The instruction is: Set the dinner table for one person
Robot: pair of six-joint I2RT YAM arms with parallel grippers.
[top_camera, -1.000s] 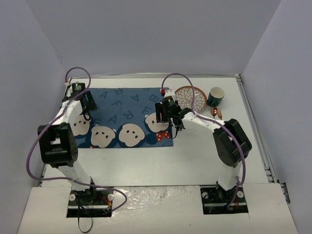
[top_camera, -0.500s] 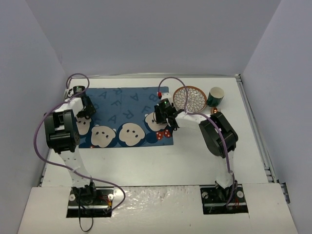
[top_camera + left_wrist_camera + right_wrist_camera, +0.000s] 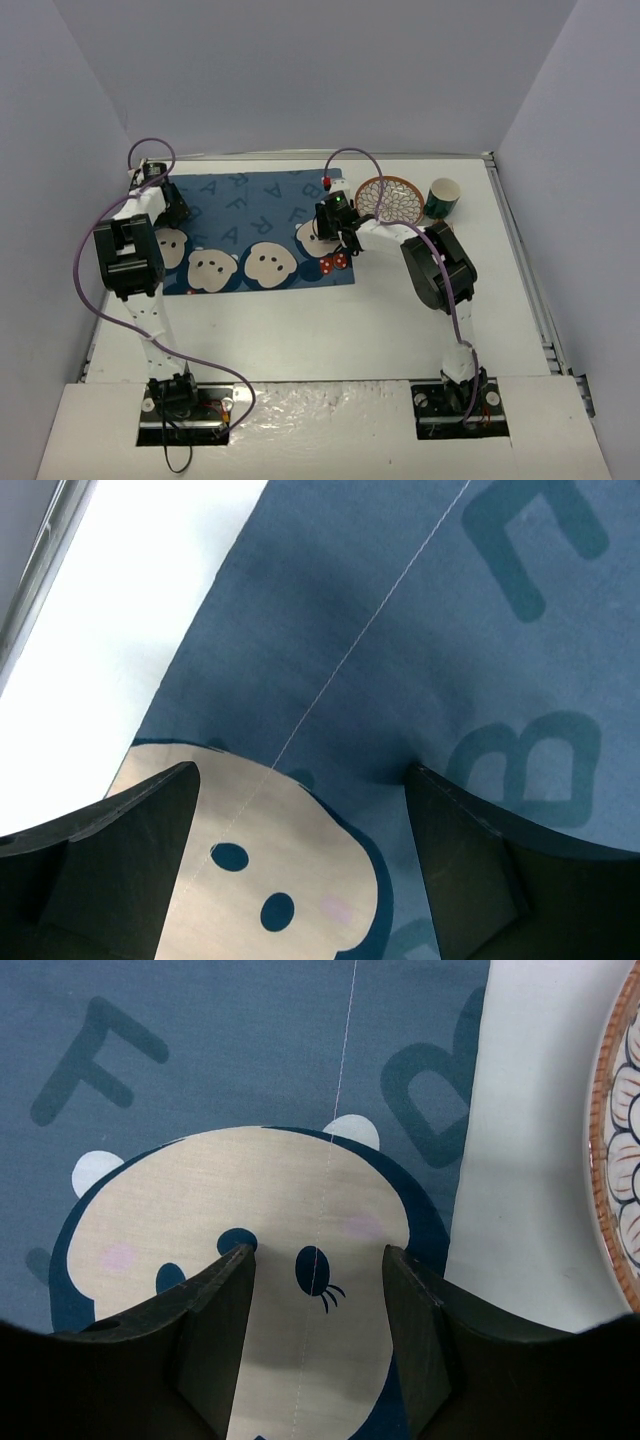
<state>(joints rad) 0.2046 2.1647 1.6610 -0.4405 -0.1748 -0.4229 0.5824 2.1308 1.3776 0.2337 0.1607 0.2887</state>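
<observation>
White dinner table [image 3: 400, 300] under everything, left gripper [image 3: 302, 810] jaws spread over one blue placemat's [image 3: 250, 215] left end, four bear faces [image 3: 268, 263], right gripper [image 3: 318, 1280] jaws spread over the rightmost face, one patterned plate [image 3: 388, 198], one green cup [image 3: 441, 198], inside white.

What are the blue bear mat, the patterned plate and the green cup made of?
Placemat: looks like matte printed cloth, with a stitched thread line across it. Plate: probably glazed ceramic, painted scale pattern, orange-brown rim. Cup: likely ceramic too, green outside, white inside; too small to be sure.
</observation>
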